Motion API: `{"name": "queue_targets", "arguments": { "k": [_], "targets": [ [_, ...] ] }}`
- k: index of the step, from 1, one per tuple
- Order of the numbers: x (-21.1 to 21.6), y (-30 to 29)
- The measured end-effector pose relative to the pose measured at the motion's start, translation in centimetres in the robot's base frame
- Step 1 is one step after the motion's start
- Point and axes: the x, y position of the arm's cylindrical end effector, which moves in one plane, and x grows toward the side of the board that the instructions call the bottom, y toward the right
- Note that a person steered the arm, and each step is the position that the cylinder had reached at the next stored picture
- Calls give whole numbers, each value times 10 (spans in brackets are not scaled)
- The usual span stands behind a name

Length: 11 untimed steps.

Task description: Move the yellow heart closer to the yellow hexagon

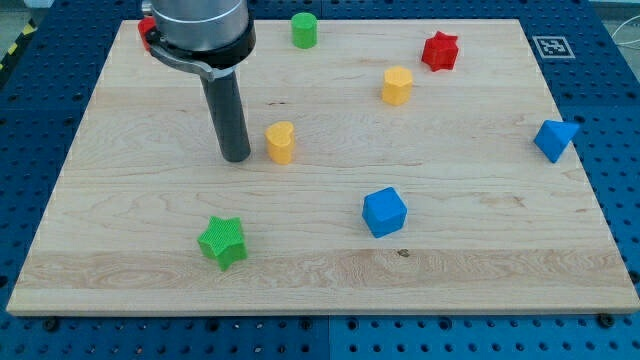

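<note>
The yellow heart [281, 142] lies left of the board's middle. The yellow hexagon [397, 86] stands up and to the view's right of it, well apart. My tip [237, 157] rests on the board just to the view's left of the yellow heart, with a small gap between them. The dark rod rises from the tip toward the view's top.
A green cylinder [304, 30] sits at the view's top, a red star [439, 51] at the top right, a blue triangle [554, 140] at the right edge, a blue cube [384, 212] below the middle, a green star [223, 242] at the lower left. A red block [146, 30] shows behind the arm. The wooden board [480, 270] lies on a blue table.
</note>
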Motion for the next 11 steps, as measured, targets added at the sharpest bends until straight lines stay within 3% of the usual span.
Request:
{"name": "queue_targets", "arguments": {
  "k": [4, 11],
  "targets": [
    [13, 30],
    [-12, 50]
  ]
}}
